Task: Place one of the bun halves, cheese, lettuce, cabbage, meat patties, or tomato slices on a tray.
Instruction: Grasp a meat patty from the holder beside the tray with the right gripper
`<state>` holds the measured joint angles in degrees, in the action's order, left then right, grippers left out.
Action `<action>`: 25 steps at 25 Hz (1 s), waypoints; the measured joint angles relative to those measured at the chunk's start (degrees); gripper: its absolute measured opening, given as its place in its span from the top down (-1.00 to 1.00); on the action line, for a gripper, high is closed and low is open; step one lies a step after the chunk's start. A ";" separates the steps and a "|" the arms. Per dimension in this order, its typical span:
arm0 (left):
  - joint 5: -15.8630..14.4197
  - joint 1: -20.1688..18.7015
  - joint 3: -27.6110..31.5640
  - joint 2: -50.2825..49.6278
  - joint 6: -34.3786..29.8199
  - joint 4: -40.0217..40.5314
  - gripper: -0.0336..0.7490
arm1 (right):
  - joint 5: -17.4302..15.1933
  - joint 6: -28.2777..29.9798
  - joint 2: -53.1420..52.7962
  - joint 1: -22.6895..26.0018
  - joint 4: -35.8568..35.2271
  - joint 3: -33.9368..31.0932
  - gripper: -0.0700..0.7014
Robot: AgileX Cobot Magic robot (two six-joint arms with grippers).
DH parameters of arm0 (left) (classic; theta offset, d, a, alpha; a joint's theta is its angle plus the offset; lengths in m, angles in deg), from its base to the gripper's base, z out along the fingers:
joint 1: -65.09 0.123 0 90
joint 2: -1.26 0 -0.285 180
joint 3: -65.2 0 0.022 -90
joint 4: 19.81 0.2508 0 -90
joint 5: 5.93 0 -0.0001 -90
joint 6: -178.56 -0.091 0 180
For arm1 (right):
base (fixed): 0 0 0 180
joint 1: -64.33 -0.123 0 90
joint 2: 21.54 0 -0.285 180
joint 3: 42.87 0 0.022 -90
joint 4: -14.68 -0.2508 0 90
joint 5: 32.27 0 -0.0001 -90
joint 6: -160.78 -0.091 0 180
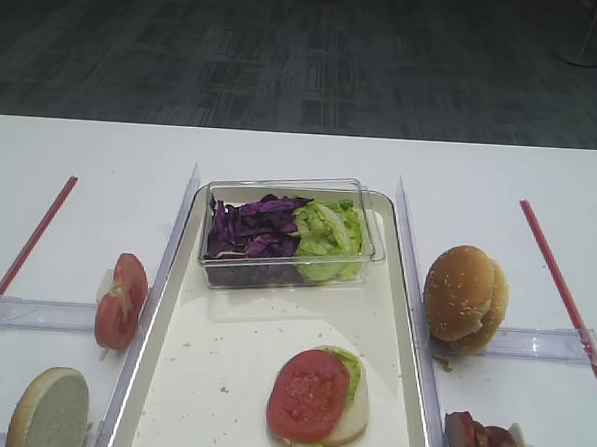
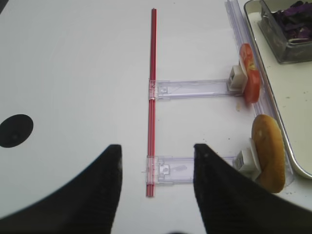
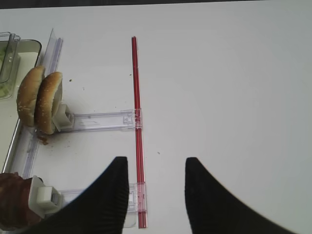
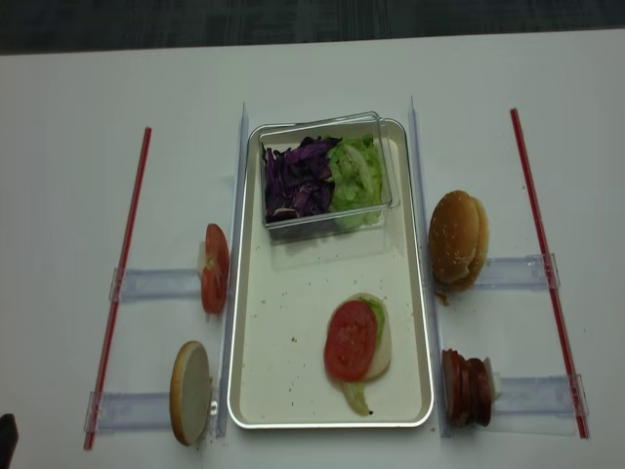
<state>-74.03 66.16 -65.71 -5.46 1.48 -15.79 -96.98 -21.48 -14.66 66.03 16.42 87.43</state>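
The cream tray (image 1: 173, 317) (image 4: 244, 293) holds a bun half (image 1: 354, 415) topped with a lettuce leaf and a tomato slice (image 1: 310, 394) (image 4: 350, 339). In the clear box on the tray lie purple cabbage (image 1: 250, 231) and green lettuce (image 1: 328, 230). Left of the tray another tomato slice (image 1: 121, 299) (image 2: 249, 73) and a bun half (image 1: 50, 411) (image 2: 269, 151) stand on edge. To the right are two bun halves (image 1: 465, 297) (image 3: 41, 100) and meat patties (image 1: 482, 445) (image 3: 12, 202). No cheese shows. My left gripper (image 2: 157, 146) and right gripper (image 3: 156, 159) hang open and empty over bare table.
Red strips (image 1: 27, 244) (image 1: 561, 282) and clear plastic holders (image 3: 102, 120) (image 2: 192, 88) lie on the white table on both sides of the tray. Clear upright rails (image 1: 407, 249) run along the tray's long sides. Crumbs speckle the tray.
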 joint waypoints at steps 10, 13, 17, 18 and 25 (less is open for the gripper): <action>0.00 0.00 0.00 0.00 0.00 0.00 0.11 | 0.00 0.00 0.00 0.00 0.00 0.00 -0.01; 0.00 0.00 0.00 0.00 0.00 0.00 0.11 | 0.00 0.00 0.89 0.00 -0.14 0.00 -0.01; 0.00 0.00 0.00 0.00 0.00 0.00 0.11 | 0.00 0.00 2.40 0.00 -0.47 0.00 -0.01; 0.00 0.00 0.00 0.00 0.00 0.00 0.11 | -0.13 0.00 2.72 0.00 -0.51 0.00 -0.01; 0.00 0.00 0.00 0.00 0.00 0.00 0.11 | -0.13 -0.45 8.36 0.00 -0.60 0.00 -0.01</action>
<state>-74.03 66.16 -65.71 -5.46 1.48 -15.79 -97.11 -21.94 -6.31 66.03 15.81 87.43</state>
